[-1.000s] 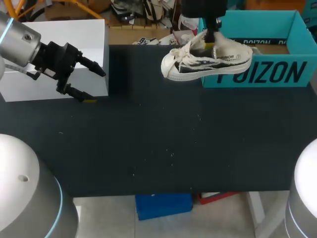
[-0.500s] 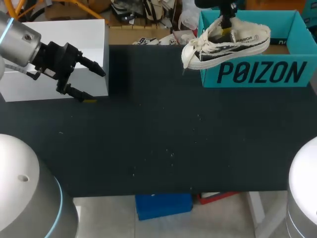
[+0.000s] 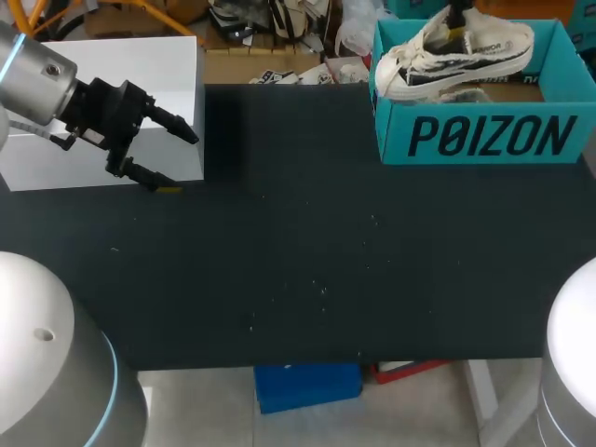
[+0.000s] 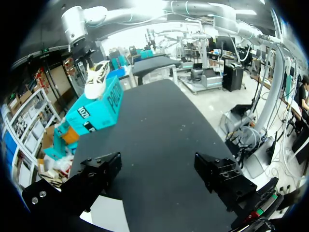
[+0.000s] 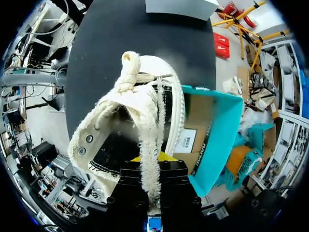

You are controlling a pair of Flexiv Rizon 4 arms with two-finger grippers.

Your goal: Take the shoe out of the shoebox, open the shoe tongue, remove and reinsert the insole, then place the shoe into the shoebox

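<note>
The right gripper (image 3: 454,28) is clamped on the upper edge of the shoe (image 3: 456,56), which hangs beneath it above the open shoebox (image 3: 484,135), toe at the box's left wall (whether the sole touches bottom is hidden). A second ago the shoe hung left of the box, over the desk (image 3: 279,261). The left gripper (image 3: 182,163) is spread wide, well apart.

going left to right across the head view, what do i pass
left gripper, in front of the white box → bare black table → teal shoebox. The shoe hangs over the shoebox, so it has no separate place in the order.
</note>
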